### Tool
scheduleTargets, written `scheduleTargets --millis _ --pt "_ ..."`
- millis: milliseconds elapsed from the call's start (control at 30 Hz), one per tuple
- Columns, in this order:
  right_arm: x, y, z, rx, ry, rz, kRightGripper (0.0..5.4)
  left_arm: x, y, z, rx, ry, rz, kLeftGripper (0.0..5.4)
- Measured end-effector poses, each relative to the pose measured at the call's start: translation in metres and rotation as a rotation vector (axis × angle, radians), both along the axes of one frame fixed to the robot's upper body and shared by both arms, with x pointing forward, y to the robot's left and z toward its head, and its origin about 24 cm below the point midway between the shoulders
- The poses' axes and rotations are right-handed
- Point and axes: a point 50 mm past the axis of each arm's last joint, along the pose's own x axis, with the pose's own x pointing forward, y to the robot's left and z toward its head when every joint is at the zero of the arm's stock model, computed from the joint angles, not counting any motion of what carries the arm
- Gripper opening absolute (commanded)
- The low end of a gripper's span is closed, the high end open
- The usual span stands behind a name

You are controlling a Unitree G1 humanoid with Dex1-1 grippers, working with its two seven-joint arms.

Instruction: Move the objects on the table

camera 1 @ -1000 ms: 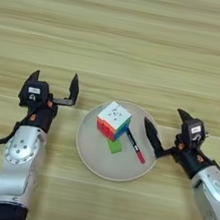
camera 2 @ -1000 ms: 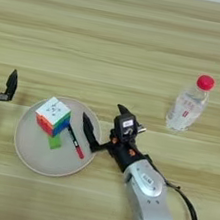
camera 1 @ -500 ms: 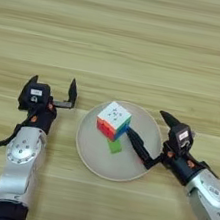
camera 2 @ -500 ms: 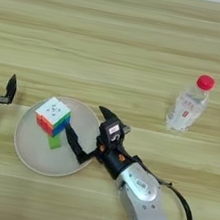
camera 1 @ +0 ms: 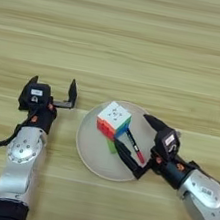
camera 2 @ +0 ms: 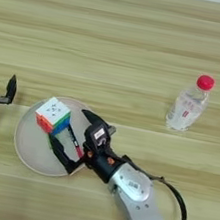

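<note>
Right gripper is over the round plate, fingers spread wide, one on each side of the red-and-black pen; not clamped on it. Pen lies on the plate just beside the puzzle cube, a green block under the cube's near edge. Left gripper sits open left of the plate, on the wooden table. Clear bottle with red cap stands well apart at far right.

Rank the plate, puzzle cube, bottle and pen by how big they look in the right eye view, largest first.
1. Plate
2. Bottle
3. Puzzle cube
4. Pen, partly hidden by the right gripper

Bottle and cube look close; that order is unsure.
</note>
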Motion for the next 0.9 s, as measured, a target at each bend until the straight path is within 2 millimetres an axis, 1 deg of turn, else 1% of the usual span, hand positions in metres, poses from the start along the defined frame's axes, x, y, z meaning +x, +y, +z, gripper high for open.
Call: scheduleTargets --millis 400,833,900 --pt "0.016 0.008 -0.003 -0.007 0.004 -0.006 5.4 0.0 -0.001 0.0 0.003 0.0 -0.001 5.37" --pt "0.014 0.02 -0.007 -0.018 0.014 0.035 5.4 0.0 -0.001 0.0 0.003 -0.001 -0.003 5.37" --pt "0.014 0.021 -0.01 -0.023 0.025 0.034 5.4 0.0 -0.002 0.0 0.003 -0.001 -0.003 5.37"
